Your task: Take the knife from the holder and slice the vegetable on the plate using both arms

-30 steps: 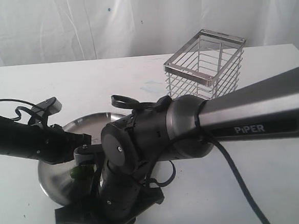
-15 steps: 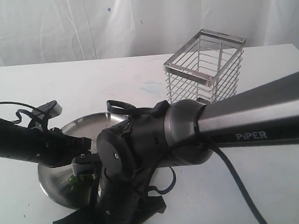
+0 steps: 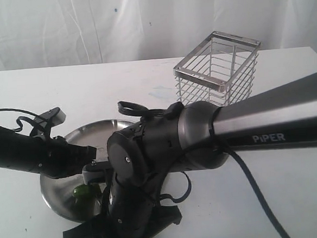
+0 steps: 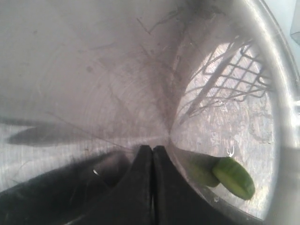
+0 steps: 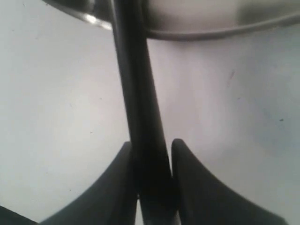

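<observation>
The cucumber piece (image 4: 233, 177) lies on the steel plate (image 3: 59, 199), close to the rim, dark green skin with a paler cut face turned toward the left wrist camera; in the exterior view it shows as a green lump (image 3: 83, 193) just under the left arm's tip; whether more bits sit beside it I cannot tell (a second green shape next to it may only be a reflection in the metal).

The knife (image 5: 136, 108) is out of the holder and in the right tool (image 5: 151, 157), whose fingers are clamped on the black shaft from both sides; the blade runs away over the plate's rim. The left tool (image 4: 152, 161) has its fingers pressed together with nothing between them, tips low over the plate, just beside the cucumber rather than on it.

So, by my reading: fetching the knife is done; slicing is under way or about to be; the vegetable is not pinned at this moment.

The wire holder (image 3: 218, 71) stands upright and looks empty, well apart from the plate. The table (image 3: 294, 196) is white, faintly smudged; a white curtain (image 3: 141, 22) hangs behind.
</observation>
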`<state>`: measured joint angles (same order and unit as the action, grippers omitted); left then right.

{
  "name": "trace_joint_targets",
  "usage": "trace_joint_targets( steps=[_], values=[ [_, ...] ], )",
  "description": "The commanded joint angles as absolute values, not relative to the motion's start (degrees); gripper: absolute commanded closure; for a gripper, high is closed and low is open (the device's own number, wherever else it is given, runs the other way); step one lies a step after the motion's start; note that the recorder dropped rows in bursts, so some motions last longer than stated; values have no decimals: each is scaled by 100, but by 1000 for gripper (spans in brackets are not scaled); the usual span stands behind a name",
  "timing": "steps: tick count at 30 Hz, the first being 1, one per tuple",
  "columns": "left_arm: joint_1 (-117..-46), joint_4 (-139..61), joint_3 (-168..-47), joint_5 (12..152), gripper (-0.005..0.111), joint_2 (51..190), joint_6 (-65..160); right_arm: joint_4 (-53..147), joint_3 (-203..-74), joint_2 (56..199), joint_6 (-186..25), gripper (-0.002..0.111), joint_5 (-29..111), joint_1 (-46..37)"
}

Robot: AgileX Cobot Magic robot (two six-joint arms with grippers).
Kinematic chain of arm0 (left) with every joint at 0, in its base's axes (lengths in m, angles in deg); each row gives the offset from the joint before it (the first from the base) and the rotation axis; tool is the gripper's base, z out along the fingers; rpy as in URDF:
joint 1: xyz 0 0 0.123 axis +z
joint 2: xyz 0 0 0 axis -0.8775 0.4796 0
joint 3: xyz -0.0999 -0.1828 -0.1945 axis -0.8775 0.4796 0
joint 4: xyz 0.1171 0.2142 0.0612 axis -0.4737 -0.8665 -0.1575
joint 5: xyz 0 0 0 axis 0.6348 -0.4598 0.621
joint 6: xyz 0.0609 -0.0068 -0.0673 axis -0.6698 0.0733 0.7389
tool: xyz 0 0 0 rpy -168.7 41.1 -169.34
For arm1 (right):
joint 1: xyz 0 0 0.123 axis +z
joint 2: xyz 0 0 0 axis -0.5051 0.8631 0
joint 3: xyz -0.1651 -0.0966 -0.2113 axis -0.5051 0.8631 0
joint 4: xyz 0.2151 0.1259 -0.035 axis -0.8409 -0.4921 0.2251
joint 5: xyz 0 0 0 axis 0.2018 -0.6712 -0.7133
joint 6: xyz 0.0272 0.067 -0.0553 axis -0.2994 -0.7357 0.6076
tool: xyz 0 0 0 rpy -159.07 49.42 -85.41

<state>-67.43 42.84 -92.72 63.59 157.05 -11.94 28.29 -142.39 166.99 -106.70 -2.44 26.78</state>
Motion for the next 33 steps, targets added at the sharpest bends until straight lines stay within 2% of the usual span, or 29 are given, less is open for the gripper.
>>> trace_joint_targets(
  steps=[1, 8, 20, 28, 33],
  values=[
    [-6776, 3870, -9289, 6509, 107, 15862, -1192, 2971, -14161, 16719, -10951, 108, -914, 2739],
    [-6702, 3870, -9964, 6560, 107, 15034, -1171, 3167, -14161, 16719, -10960, 108, -981, 2739],
    [-6690, 3907, -9980, 6779, 107, 14002, -896, 3266, -14161, 16366, -10949, 108, -644, 2658],
    [-6322, 4403, -9980, 6398, 107, 13549, -524, 3263, -14474, 15857, -10308, 108, -770, 2263],
    [-6143, 4391, -9958, 6178, 107, 13292, -524, 3227, -14821, 15975, -9808, 108, -926, 1737]
  ],
)
